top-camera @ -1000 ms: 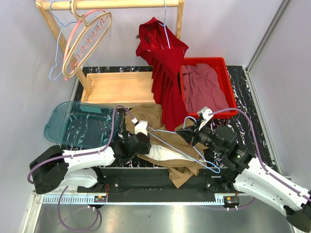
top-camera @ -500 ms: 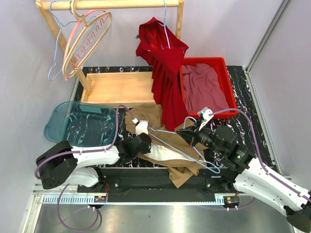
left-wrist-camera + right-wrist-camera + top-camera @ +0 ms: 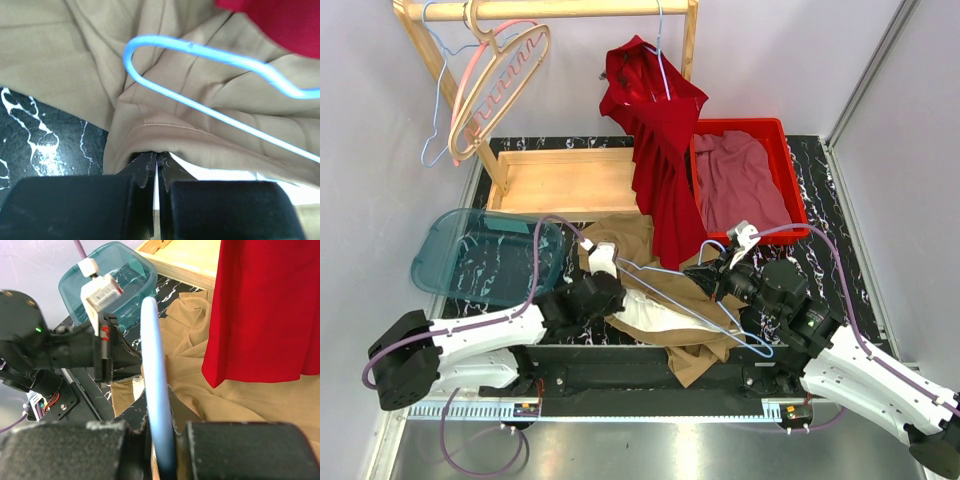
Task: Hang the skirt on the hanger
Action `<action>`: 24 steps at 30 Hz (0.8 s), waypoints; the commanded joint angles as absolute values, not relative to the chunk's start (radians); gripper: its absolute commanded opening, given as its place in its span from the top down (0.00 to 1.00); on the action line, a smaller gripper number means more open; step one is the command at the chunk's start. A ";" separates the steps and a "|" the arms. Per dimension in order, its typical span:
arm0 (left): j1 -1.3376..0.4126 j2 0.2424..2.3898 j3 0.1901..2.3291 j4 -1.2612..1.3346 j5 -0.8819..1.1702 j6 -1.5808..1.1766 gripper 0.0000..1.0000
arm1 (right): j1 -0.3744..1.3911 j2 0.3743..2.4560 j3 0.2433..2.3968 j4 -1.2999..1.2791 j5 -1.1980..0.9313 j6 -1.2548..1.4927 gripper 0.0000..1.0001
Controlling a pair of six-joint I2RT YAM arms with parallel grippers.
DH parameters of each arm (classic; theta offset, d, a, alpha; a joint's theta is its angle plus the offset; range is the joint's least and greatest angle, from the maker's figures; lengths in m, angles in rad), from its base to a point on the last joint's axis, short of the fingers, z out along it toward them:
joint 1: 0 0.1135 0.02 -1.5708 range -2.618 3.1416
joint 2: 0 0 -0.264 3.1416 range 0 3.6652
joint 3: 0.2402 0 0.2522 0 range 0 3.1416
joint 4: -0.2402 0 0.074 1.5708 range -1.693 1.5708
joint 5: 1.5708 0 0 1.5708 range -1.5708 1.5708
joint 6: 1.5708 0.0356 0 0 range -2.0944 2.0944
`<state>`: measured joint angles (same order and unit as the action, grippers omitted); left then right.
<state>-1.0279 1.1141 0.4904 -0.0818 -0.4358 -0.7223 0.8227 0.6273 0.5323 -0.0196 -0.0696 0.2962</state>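
The tan skirt point(image 3: 625, 238) lies crumpled on the black table between the arms, with its white lining showing near the front. It also shows in the left wrist view point(image 3: 75, 55) and the right wrist view point(image 3: 200, 405). My left gripper point(image 3: 612, 292) point(image 3: 157, 155) is shut on a fold at the skirt's edge. My right gripper point(image 3: 700, 276) point(image 3: 157, 400) is shut on the blue wire hanger point(image 3: 665, 268) point(image 3: 152, 355) and holds it low over the skirt. The hanger's rounded end point(image 3: 200, 50) hovers above the fabric just ahead of my left fingers.
A red dress point(image 3: 658, 120) hangs from the wooden rack point(image 3: 565, 180) at the back and drapes onto the skirt. A red bin point(image 3: 782, 180) with maroon cloth stands at the right. A teal plastic tub point(image 3: 485, 255) is at the left. Spare hangers point(image 3: 500, 75) hang on the rail.
My left wrist has moved slightly back and to the left, now shut on the skirt's edge, and its arm has swung lower. The right arm and hanger have stayed put.
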 commanded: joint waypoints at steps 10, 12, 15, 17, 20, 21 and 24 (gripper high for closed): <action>-0.955 0.843 0.546 -0.185 -0.075 -0.557 1.00 | 0.821 0.594 0.568 -0.046 -0.077 0.276 1.00; -0.890 0.801 0.540 -0.184 -0.016 -0.575 1.00 | 0.821 0.581 0.574 -0.061 -0.077 0.268 1.00; -0.735 0.743 0.514 -0.146 0.084 -0.603 1.00 | 0.821 0.555 0.578 -0.081 -0.068 0.262 1.00; -0.703 0.745 0.514 -0.155 0.078 -0.621 1.00 | 0.821 0.532 0.580 -0.093 -0.075 0.258 1.00; -0.670 0.773 0.522 -0.163 0.042 -0.655 1.00 | 0.821 0.506 0.581 -0.104 -0.081 0.261 1.00; -0.658 0.787 0.523 -0.163 0.032 -0.663 1.00 | 0.821 0.500 0.580 -0.104 -0.087 0.262 1.00; -0.640 0.804 0.525 -0.155 0.025 -0.675 1.00 | 0.821 0.492 0.583 -0.106 -0.113 0.262 1.00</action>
<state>-0.6640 0.7860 0.4965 -0.1909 0.0128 -0.6399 0.8227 0.5068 0.5346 -0.1047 -0.0734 0.2741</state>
